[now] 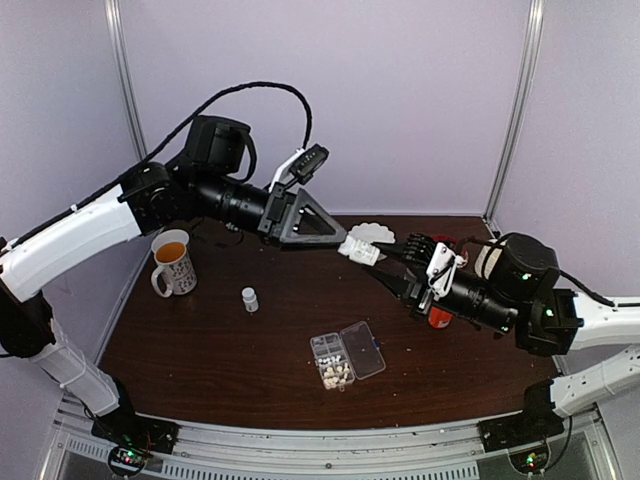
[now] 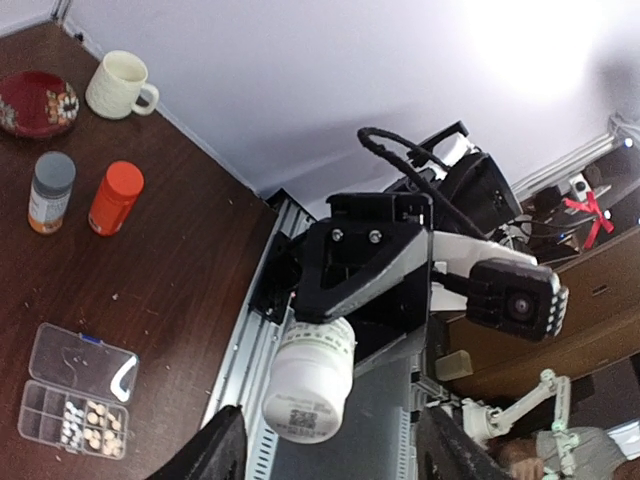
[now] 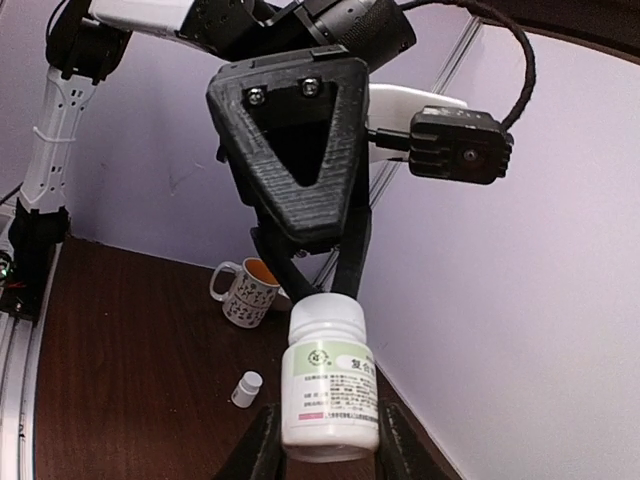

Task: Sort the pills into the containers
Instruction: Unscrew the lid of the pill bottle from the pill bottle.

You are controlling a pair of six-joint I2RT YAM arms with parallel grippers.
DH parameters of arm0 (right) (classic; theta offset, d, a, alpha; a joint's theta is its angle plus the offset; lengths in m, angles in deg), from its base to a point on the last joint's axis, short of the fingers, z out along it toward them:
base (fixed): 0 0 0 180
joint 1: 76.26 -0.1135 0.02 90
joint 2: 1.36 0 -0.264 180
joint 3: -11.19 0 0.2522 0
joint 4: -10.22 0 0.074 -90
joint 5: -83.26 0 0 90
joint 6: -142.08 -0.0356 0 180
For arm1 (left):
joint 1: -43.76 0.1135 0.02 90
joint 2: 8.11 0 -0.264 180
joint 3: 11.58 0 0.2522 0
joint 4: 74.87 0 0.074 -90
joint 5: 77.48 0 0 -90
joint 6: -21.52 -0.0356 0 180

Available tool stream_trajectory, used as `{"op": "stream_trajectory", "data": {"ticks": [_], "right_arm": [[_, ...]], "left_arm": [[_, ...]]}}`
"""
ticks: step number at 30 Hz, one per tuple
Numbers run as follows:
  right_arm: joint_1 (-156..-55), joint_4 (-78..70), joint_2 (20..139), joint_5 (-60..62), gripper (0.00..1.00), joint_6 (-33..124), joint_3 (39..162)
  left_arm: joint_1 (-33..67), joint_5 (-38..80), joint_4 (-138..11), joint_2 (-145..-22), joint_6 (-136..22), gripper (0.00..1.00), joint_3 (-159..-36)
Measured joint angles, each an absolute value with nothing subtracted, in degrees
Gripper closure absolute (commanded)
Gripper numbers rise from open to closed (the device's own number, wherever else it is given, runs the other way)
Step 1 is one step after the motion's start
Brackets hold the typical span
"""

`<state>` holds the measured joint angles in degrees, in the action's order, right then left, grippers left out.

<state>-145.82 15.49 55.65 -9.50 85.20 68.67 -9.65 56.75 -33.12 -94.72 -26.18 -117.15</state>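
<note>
A white pill bottle (image 3: 330, 385) with a green label hangs in the air over the table, and my right gripper (image 3: 328, 450) is shut on its base. The bottle's cap end points at my left gripper (image 2: 332, 445), whose fingers (image 2: 215, 450) stand open, wide apart on either side of the bottle (image 2: 310, 375) without touching it. In the top view the two grippers meet at the bottle (image 1: 362, 252) above the far middle of the table. The clear organiser box (image 1: 360, 350) lies open nearer the front, with cream-white pills (image 1: 335, 375) in some of its cells (image 2: 40, 412).
A patterned mug (image 1: 173, 262) and a tiny white bottle (image 1: 250, 299) stand on the left of the table. To the right are an orange bottle (image 2: 116, 197), a grey-capped bottle (image 2: 50, 190), a red bowl (image 2: 38, 102) and a white mug (image 2: 120, 85).
</note>
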Motion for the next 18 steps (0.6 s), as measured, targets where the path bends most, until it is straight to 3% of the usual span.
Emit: {"op": "stream_trajectory", "data": {"ticks": [4, 7, 18], "right_arm": [[-145.6, 13.8, 53.8, -7.1, 0.82, 75.6, 68.8], [-145.2, 11.7, 52.5, -4.2, 0.81, 67.6, 70.3], [-144.0, 6.5, 51.6, 6.6, 0.82, 51.7, 73.0]], "left_arm": [[-9.5, 54.9, -31.1, -93.7, -37.6, 0.39, -118.5], [-9.5, 52.6, -31.9, -90.4, -48.1, 0.32, -116.6], [-9.7, 53.2, -44.2, -76.0, -98.0, 0.24, -95.9]]}}
